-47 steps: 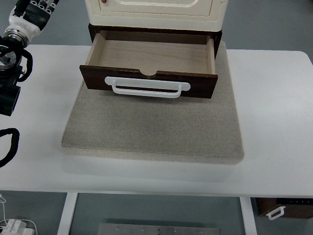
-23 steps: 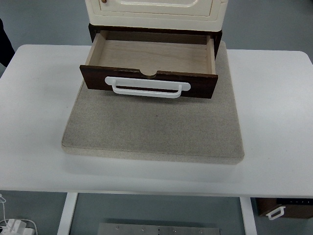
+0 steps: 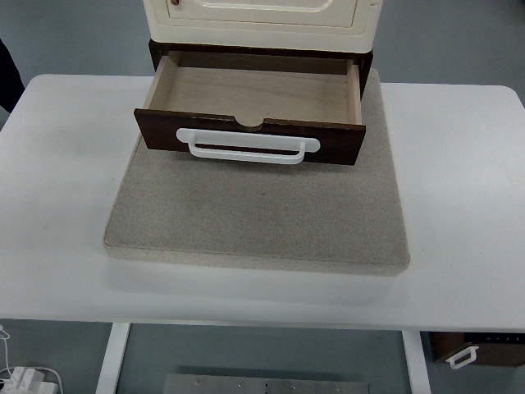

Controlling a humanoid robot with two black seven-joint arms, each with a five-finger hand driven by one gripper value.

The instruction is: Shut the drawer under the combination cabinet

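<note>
Dark brown wood is fronting the drawer (image 3: pixel 250 141), which is standing pulled out toward me from under the cream cabinet (image 3: pixel 261 20) at the far middle of the tabletop (image 3: pixel 57 164). Its pale wooden inside is lying bare. A white handle (image 3: pixel 248 146) is running across the drawer's front, just below a small half-round notch in the top edge. Cabinet and drawer are sitting on a grey speckled mat (image 3: pixel 258 213) that is reaching toward the near edge. Neither my left hand nor my right hand is showing, so I cannot tell how their fingers are set.
</note>
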